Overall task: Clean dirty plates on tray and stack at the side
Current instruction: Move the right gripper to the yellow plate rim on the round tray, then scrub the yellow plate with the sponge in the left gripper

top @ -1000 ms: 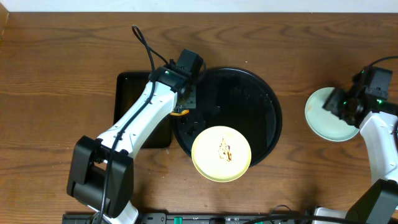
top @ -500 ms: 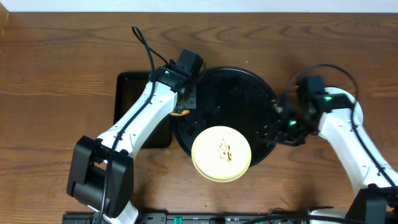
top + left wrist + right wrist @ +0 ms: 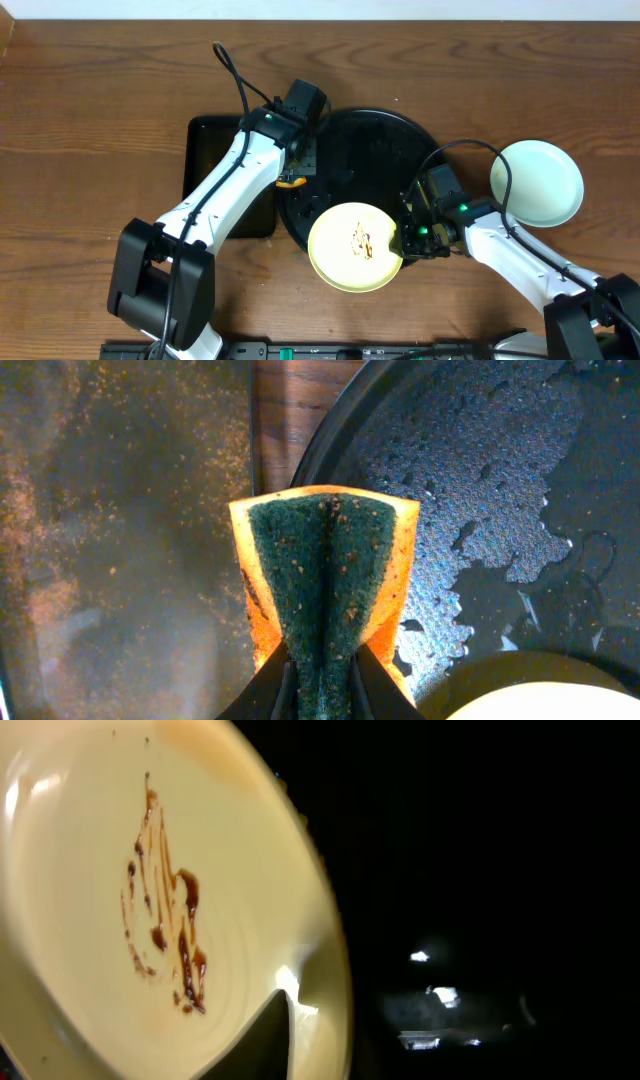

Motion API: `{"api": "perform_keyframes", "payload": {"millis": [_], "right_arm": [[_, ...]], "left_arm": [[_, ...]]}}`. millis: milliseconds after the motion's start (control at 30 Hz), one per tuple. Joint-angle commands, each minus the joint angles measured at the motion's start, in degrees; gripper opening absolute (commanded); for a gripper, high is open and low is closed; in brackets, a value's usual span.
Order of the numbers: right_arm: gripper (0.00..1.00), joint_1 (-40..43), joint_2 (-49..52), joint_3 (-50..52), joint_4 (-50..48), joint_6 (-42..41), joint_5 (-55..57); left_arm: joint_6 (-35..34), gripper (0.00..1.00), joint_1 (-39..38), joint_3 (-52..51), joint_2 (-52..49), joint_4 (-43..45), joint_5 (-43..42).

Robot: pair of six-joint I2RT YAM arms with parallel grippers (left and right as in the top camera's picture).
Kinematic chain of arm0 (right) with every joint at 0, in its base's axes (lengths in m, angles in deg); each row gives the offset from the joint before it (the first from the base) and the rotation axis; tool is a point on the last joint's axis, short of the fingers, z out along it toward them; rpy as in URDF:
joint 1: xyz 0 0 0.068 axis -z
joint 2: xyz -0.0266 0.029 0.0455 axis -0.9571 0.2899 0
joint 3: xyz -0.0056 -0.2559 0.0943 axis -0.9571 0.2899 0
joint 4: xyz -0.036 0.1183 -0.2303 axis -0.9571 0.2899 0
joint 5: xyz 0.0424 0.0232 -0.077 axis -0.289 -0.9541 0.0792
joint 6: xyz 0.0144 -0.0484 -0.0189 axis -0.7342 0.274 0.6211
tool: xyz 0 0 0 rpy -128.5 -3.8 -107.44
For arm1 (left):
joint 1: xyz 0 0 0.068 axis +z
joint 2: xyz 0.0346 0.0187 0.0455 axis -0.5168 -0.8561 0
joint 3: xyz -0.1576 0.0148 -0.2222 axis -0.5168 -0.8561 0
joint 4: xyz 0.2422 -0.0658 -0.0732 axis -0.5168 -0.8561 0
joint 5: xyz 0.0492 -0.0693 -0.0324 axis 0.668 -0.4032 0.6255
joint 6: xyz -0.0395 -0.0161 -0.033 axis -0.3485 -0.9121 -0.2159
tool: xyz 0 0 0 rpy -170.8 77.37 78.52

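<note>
Where the yellow plate (image 3: 355, 246), smeared brown, sits at the near edge of the tray (image 3: 392, 158), the right claw (image 3: 408, 238) meets its right rim, one finger (image 3: 258, 1050) over the inner face; whether it pinches cannot be told. The left claw (image 3: 322, 658) squeezes a folded sponge (image 3: 325, 560) above the tray's left rim. A green plate (image 3: 537, 182) lies right of the tray.
</note>
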Motion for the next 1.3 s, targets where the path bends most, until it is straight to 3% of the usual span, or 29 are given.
{"api": "perform_keyframes", "payload": {"millis": [0, 133, 367, 433, 600, 1000, 1267], "right_arm": [[0.11, -0.61, 0.07, 0.33, -3.17, -2.1, 3.93], [0.01, -0.61, 0.07, 0.31, -9.64, -2.12, 7.58], [0.01, -0.61, 0.07, 0.31, -17.09, -2.1, 15.63], [0.01, -0.61, 0.07, 0.31, -18.01, -2.08, 19.1], [0.01, -0.63, 0.09, 0.33, -18.75, -2.05, 19.71], [0.01, -1.64, 4.9, 0.35, -17.94, -3.8, 19.3], [0.01, -1.64, 5.11, 0.35, -16.94, -3.8, 19.3]], "left_arm": [[-0.57, 0.17, -0.02, -0.37, 0.76, -0.15, 0.2], [-0.57, 0.17, -0.02, -0.37, 0.76, -0.13, -2.25], [-0.55, 0.16, -0.02, -0.37, 0.76, -0.07, -8.35], [-0.55, 0.12, -0.04, -0.37, 0.76, 0.35, -12.15], [-0.57, 0.11, -0.92, -1.16, 0.61, 3.13, -18.03], [-2.82, 0.11, -11.61, -1.27, -3.08, 9.01, -19.02], [-6.62, 0.11, -13.55, -1.27, -6.75, 9.86, -19.06]]}}
